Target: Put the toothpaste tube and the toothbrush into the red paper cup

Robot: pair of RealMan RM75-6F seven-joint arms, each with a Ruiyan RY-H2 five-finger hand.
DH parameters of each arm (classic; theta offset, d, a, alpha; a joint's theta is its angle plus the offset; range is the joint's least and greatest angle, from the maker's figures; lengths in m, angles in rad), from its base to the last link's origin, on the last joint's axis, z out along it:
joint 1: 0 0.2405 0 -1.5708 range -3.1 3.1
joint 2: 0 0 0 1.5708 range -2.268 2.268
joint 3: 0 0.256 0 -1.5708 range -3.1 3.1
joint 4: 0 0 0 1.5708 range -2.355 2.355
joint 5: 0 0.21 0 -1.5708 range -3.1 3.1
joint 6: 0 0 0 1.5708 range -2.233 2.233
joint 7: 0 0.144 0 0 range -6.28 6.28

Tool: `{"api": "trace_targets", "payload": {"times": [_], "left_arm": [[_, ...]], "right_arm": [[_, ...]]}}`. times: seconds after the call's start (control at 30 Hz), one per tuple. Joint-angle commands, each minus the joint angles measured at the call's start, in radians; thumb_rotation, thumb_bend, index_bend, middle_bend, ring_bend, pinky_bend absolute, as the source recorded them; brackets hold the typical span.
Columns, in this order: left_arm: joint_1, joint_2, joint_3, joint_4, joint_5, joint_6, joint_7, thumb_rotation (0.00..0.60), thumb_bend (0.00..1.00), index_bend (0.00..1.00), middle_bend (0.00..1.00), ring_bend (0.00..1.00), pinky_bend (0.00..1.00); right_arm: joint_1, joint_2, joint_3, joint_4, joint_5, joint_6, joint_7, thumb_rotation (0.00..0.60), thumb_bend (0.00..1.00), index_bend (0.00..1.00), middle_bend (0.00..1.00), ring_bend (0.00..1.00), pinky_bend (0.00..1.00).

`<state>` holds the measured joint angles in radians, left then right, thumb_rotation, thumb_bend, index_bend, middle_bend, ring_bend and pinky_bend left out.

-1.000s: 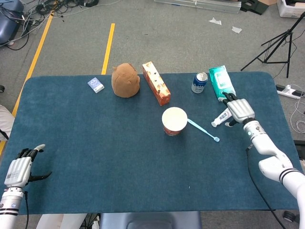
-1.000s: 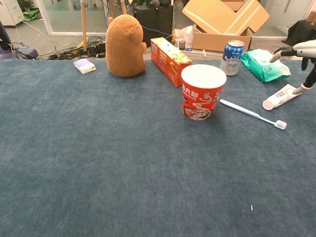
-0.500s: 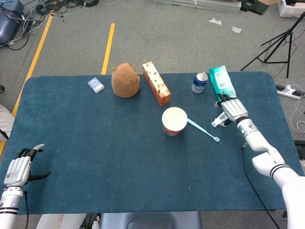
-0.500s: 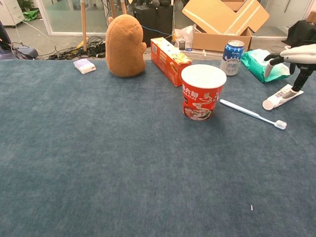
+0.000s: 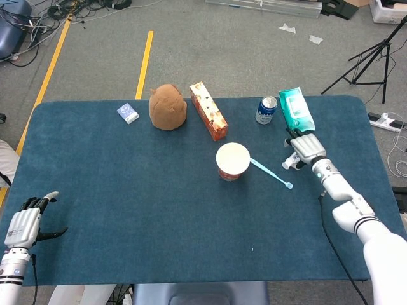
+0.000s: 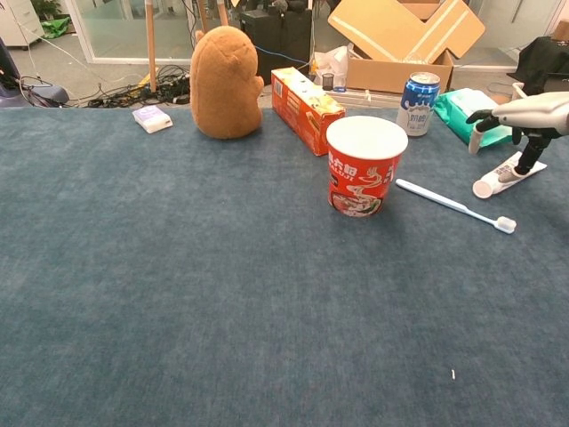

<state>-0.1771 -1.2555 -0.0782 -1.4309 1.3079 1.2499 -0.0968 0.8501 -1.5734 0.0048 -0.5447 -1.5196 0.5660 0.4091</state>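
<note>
- Toothpaste tube (image 6: 508, 174) lies flat on the blue table (image 5: 127, 190), cap end toward the red paper cup (image 6: 365, 165).
- Right hand (image 6: 524, 114) sits over the tube, fingers apart; thumb tip touches the tube, no grasp closed.
- Toothbrush (image 6: 455, 205) lies beside the cup, head pointing away from it.
- Cup stands upright, nothing visible inside.
- Behind: soda can (image 5: 266, 110), green wipes pack (image 5: 296, 109), orange box (image 5: 208, 119), brown plush toy (image 5: 167, 107).
- Left hand (image 5: 25, 225) at the near table edge, open, holding nothing.
</note>
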Motion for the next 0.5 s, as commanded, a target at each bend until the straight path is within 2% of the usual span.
{"api": "trace_targets", "payload": {"times": [0.03,0.5], "left_arm": [[0.000,0.000,0.000,0.000,-0.001,-0.001,0.002,0.600,0.03,0.16,0.28,0.22,0.13],[-0.007,-0.004,-0.009,-0.017,-0.029,-0.009,0.049,0.600,0.03,0.16,0.28,0.22,0.13]], "right_arm": [[0.001,0.000,-0.015,0.014,-0.015,0.007,0.003,0.600,0.13,0.33,0.00,0.00,0.33],[-0.014,-0.043,-0.098,0.134,-0.102,0.085,0.042,0.600,0.14,0.33,0.00,0.00,0.33]]}}
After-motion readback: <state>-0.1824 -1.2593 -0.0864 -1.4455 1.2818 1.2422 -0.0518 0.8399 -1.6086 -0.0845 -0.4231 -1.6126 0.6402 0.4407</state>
